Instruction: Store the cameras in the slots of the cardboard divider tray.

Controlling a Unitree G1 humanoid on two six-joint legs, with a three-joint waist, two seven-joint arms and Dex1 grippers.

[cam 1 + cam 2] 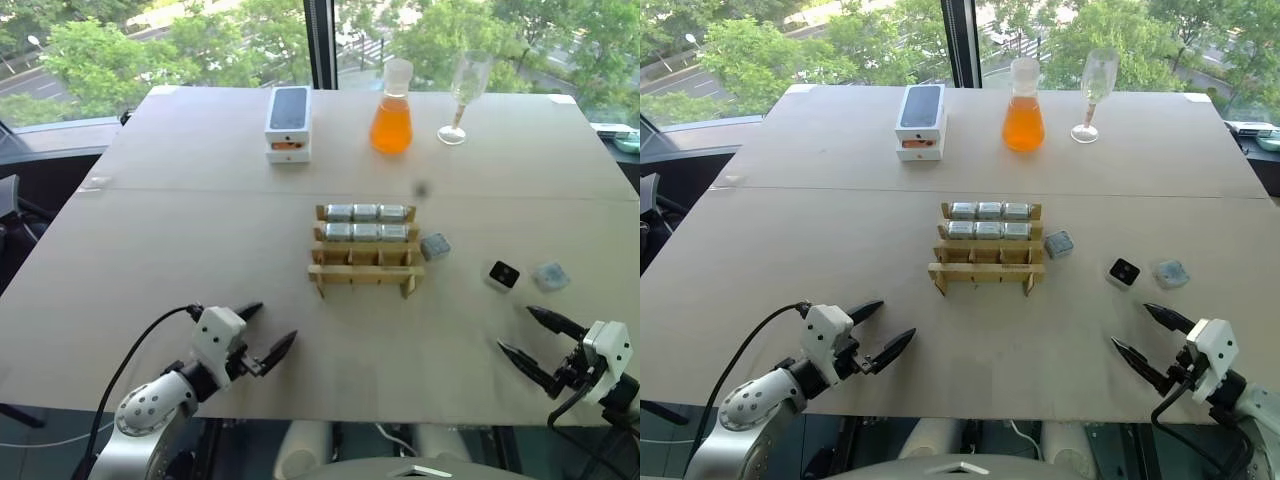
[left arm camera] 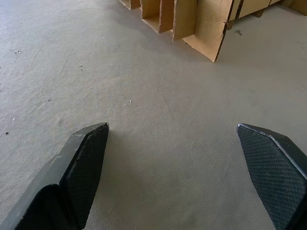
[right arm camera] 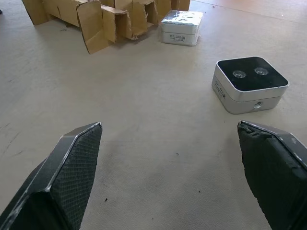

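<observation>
**Operator:** Nearest in the head view I have both claws low at the near edge of the tabletop (image 1: 200, 200): left claw (image 1: 270, 335) spread wide and empty, right claw (image 1: 528, 342) the same. I take the cardboard divider tray (image 1: 365, 268) as landmark. It stands mid-tabletop, well beyond both claws.

**Observer:** How many cameras?

**Operator:** Six cameras (image 1: 366, 222) sit in the tray's two far rows, three to a row; the near row of three slots is bare. Three more lie loose to its right: one (image 1: 435, 245) just beside the tray, a black-faced one (image 1: 503, 274) farther right, a pale one (image 1: 550, 275) beyond that. Far behind the tray: two stacked white phone boxes (image 1: 288, 122), one flask of orange liquid (image 1: 392, 105), one glass (image 1: 462, 95).

**Observer:** Left wrist?

**Operator:** Fingers (image 2: 79, 167) parted over bare tabletop, tray ahead.

**Observer:** Right wrist?

**Operator:** Parted too; the black-faced camera lies just ahead, lenses up. I judge it light, rigid and smooth-sided, so I'd pinch its flat silver sides, not the lens face.
</observation>
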